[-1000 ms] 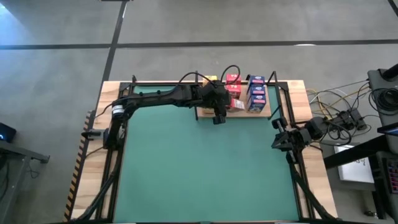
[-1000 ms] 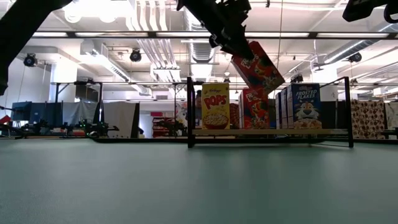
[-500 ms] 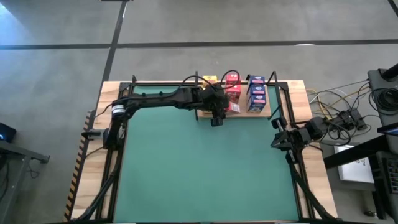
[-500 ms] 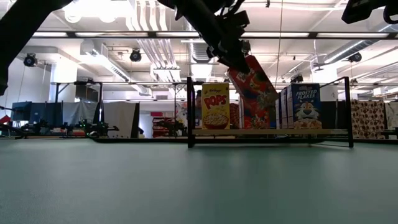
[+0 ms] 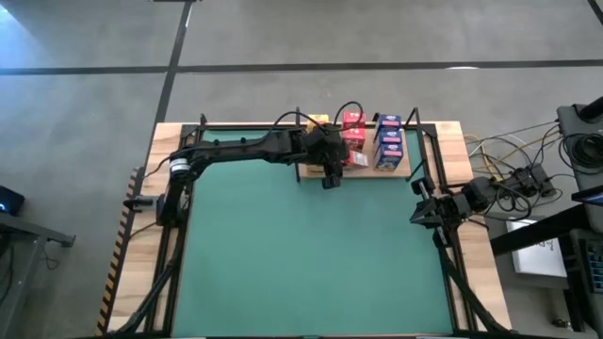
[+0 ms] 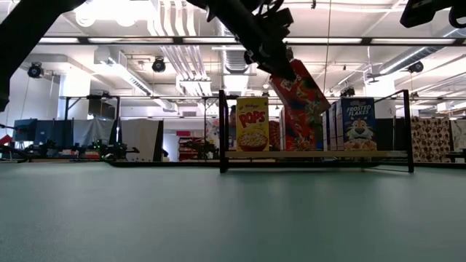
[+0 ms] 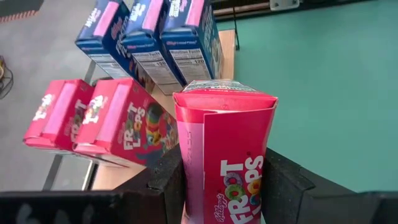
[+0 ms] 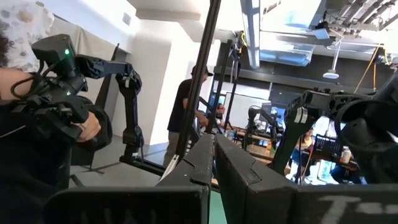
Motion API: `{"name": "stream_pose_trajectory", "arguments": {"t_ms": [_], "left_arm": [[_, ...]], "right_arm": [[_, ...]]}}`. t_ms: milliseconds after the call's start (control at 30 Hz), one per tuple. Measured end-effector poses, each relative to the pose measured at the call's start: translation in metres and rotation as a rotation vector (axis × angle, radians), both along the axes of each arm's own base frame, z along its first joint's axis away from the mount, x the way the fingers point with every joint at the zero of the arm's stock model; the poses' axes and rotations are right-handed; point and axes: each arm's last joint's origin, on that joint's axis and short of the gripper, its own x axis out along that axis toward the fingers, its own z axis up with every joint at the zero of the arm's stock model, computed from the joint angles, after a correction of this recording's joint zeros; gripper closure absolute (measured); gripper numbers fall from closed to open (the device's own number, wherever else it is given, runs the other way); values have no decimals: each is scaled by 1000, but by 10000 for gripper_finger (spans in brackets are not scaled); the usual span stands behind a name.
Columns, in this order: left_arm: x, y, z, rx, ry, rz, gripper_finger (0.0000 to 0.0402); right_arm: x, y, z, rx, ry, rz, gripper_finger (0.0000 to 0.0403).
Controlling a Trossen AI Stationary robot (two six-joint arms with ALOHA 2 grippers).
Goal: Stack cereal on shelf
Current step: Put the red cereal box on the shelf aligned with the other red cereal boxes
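- One small red printed cardboard cereal box (image 7: 227, 155) is up in the left gripper (image 7: 227, 186), jaws partway open and pressed on its two broad faces; top flap end points away from the wrist.
- Box looks light, hollow and thin-walled, so my guess is it dents if squeezed hard and can pivot between the pads; glossy print probably a bit slippery. Best hold: flat broad faces near mid-height, as now, not the flap end.
- Low view: held box (image 6: 298, 91) hangs tilted, lower corner down toward the board; whether it touches the board or its neighbours, cannot tell.
- Flat light-wood shelf board with thin black corner posts (image 6: 320, 154) sits right below and ahead of the gripper.
- Just beyond the gripper, two more red boxes (image 7: 93, 118) stand side by side; further out past them, three blue boxes (image 7: 149, 34) in a row, touching.
- On the gripper's other side, an upright yellow box (image 6: 252, 124); other yellow ones hidden or unclear.
- Right gripper (image 8: 214, 155) parked well apart at the table's right edge (image 5: 429, 209), fingers closed on nothing, pointing off into the room where a person stands.
- Judgement: box needs righting upright before release or it may topple onto the red pair.
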Motion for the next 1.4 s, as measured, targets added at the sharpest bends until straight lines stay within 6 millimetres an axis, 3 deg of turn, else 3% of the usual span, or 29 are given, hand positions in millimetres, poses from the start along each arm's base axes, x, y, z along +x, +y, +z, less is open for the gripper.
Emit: {"name": "stream_pose_trajectory", "arguments": {"t_ms": [567, 733, 1033, 1400], "left_arm": [[-2, 0, 46, 21, -81, -23, 260], [-2, -1, 51, 1, -99, -37, 261], [-2, -1, 51, -18, -97, -27, 270], [-3, -1, 26, -58, -21, -7, 271]], "right_arm": [[0, 0, 0, 0, 0, 0, 394], [0, 0, 0, 0, 0, 0, 394], [0, 0, 0, 0, -1, 0, 394], [0, 0, 0, 4, 9, 3, 394]]}}
